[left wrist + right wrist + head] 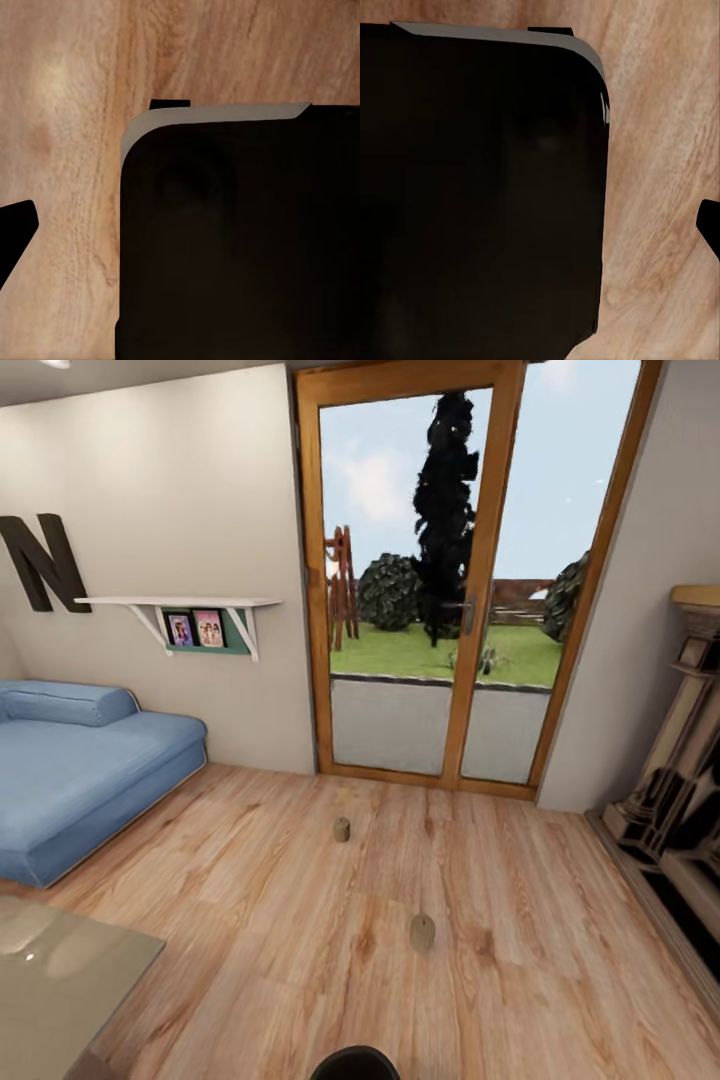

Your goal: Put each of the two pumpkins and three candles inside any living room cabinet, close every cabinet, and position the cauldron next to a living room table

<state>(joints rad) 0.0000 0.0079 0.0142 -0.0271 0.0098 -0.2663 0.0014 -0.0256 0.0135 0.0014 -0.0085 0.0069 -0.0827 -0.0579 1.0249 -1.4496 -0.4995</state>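
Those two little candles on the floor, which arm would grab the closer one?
Probably the right: the nearer candle lies slightly right of the view's middle, the farther candle slightly left. It's a weak lean, since both stand well ahead on the floor.

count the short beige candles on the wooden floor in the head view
2. One short beige cylindrical candle stands nearer the glass door; the other candle stands closer to the camera. Others may be out of frame.
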